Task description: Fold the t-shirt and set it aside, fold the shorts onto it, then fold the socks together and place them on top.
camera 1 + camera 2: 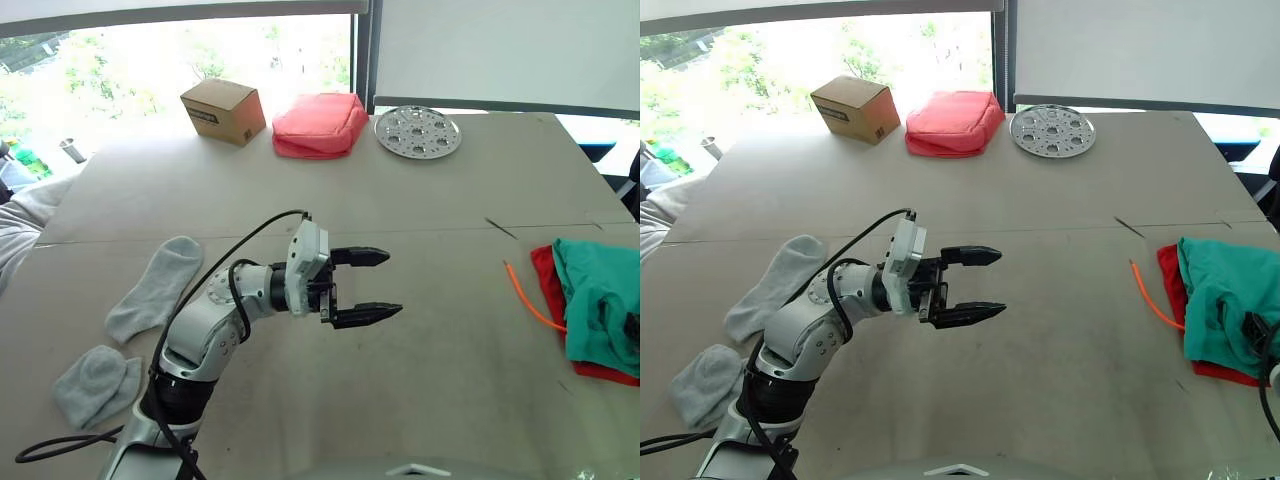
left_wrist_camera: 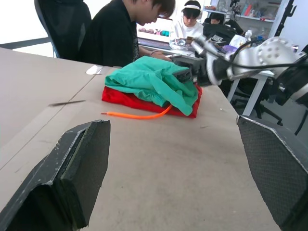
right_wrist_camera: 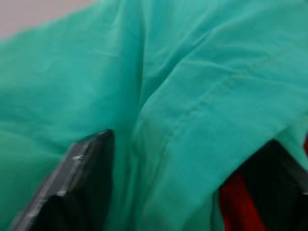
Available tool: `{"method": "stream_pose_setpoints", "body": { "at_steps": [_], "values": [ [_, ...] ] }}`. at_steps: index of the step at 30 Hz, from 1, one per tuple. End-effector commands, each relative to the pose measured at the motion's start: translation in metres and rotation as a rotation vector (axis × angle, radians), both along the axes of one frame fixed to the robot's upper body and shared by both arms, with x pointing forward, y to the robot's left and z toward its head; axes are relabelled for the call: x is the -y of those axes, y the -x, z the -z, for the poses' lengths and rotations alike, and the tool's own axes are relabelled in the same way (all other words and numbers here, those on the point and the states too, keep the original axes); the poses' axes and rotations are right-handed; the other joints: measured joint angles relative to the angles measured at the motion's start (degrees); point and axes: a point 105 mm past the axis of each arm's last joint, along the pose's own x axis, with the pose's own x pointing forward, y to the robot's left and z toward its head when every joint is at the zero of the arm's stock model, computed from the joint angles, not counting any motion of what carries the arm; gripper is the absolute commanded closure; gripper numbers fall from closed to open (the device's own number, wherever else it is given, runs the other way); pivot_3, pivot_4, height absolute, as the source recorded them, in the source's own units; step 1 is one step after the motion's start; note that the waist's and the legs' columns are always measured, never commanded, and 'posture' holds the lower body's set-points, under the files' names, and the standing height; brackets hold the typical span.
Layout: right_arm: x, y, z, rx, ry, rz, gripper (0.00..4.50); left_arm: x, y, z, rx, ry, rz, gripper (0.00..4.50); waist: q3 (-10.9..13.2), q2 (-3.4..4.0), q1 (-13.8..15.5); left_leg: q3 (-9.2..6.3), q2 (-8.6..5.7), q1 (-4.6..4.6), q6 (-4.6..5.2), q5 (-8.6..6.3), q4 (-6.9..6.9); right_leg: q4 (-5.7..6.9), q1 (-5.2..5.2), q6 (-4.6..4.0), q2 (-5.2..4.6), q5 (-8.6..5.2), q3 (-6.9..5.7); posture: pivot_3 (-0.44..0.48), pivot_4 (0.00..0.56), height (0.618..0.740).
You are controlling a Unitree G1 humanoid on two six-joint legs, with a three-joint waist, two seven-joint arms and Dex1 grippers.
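The left gripper [image 1: 372,285] hung over the middle of the table [image 1: 420,380] with its two black fingers spread wide, holding nothing and touching nothing. The right gripper [image 3: 192,187] was at the pile on the robot's right; its fingers stood apart with a fold of the shorts [image 1: 600,300] lying between them, and whether they pinched the cloth could not be told.

The teal shorts lay bunched on top of the red t-shirt [image 1: 548,285], which showed only as a strip along the pile's left and near sides. The pile sat at the table's right edge. An orange cord [image 1: 528,300] curved out from under it toward the table's middle.

The two grey socks [image 1: 150,290] lay apart on the robot's left: one stretched out flat, the other [image 1: 98,382] crumpled nearer the front edge. The left arm crossed just beside them.

Along the far edge stood a cardboard box [image 1: 224,110], a pink padded pouch [image 1: 320,125] and a round metal disc with holes [image 1: 418,131], all well away from both grippers. Between the socks and the pile the tabletop was bare. In the left wrist view, people sat at desks beyond the table's right edge.
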Motion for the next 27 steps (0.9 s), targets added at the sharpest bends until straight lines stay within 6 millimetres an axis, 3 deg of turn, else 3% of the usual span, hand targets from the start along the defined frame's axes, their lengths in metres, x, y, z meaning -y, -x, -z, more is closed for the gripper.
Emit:
{"method": "stream_pose_setpoints", "body": {
  "at_steps": [1, 3, 5, 9, 12, 15, 19, 23, 27],
  "values": [
    [-0.022, 0.020, -0.047, 0.116, 0.148, -0.120, 0.03, -0.004, 0.003, -0.002, 0.016, -0.005, -0.003, 0.00, 0.0, -0.01, 0.1, 0.00, 0.02, 0.00, 0.00, 0.00, 0.00, 0.00, 0.00, 0.09, 0.00, -0.06, 0.00, 0.000, 0.150, 0.739],
    [-0.035, 0.035, -0.057, 0.111, 0.217, -0.173, 0.03, -0.009, 0.003, 0.000, 0.000, -0.022, -0.016, 0.00, 0.0, -0.03, 0.2, -0.10, 0.04, -0.03, -0.01, 0.00, -0.04, -0.02, 0.00, 0.15, -0.01, -0.11, -0.09, 0.000, 0.150, 0.739],
    [-0.060, 0.038, -0.076, 0.152, 0.320, -0.295, 0.03, -0.017, 0.001, 0.001, -0.020, -0.041, -0.038, 0.00, 0.0, -0.02, 0.0, -0.09, 0.07, -0.03, -0.02, -0.01, -0.06, -0.04, -0.01, 0.20, -0.04, -0.14, -0.09, 0.000, 0.150, 0.739],
    [-0.143, 0.009, -0.105, 0.331, 0.401, -0.696, 0.03, -0.036, -0.010, -0.005, -0.044, -0.043, -0.168, 0.00, 0.1, -0.16, -1.4, 0.02, 0.18, 0.09, -0.06, -0.04, -0.06, -0.07, -0.04, 0.21, -0.29, -0.14, -0.01, 0.000, 0.150, 0.739],
    [-0.200, -0.011, -0.108, 0.422, 0.426, -0.992, 0.03, -0.057, -0.023, -0.011, -0.044, -0.038, -0.375, 0.00, 0.3, -0.50, -1.9, 0.02, 0.25, 0.19, -0.27, -0.16, -0.07, -0.12, -0.06, 0.22, -0.40, -0.14, -0.18, 0.000, 0.150, 0.739],
    [-0.249, -0.024, -0.094, 0.438, 0.388, -1.326, 0.03, -0.094, -0.026, -0.015, -0.065, -0.031, -0.628, 0.00, 0.5, -0.66, -0.9, -0.14, 0.15, 0.16, -0.07, -0.02, -0.15, -0.05, -0.13, 0.20, -0.25, -0.13, -0.41, 0.000, 0.150, 0.739],
    [-0.275, -0.040, -0.079, 0.448, 0.402, -1.597, 0.03, -0.141, -0.011, -0.022, -0.067, -0.018, -0.945, 0.00, 0.7, -0.90, -0.2, -0.24, 0.05, 0.05, -0.07, -0.02, -0.23, -0.05, -0.13, -0.06, -0.27, 0.01, -0.45, 0.000, 0.150, 0.739],
    [-0.290, -0.058, -0.072, 0.491, 0.381, -1.753, 0.03, -0.191, 0.032, -0.021, -0.050, -0.120, -1.270, 0.00, 0.7, -0.95, 0.0, -0.22, 0.05, 0.10, -0.07, -0.01, -0.08, -0.02, -0.11, 0.13, -0.44, -0.09, -0.48, 0.000, 0.150, 0.739],
    [-0.308, -0.060, -0.063, 0.537, 0.343, -1.862, 0.03, -0.224, 0.075, -0.011, -0.068, -0.232, -1.557, 0.00, 0.7, -1.02, 0.3, -0.25, 0.04, 0.12, -0.10, -0.03, -0.04, 0.04, -0.09, 0.13, -0.51, -0.10, -0.56, 0.000, 0.150, 0.739]
  ]
}}
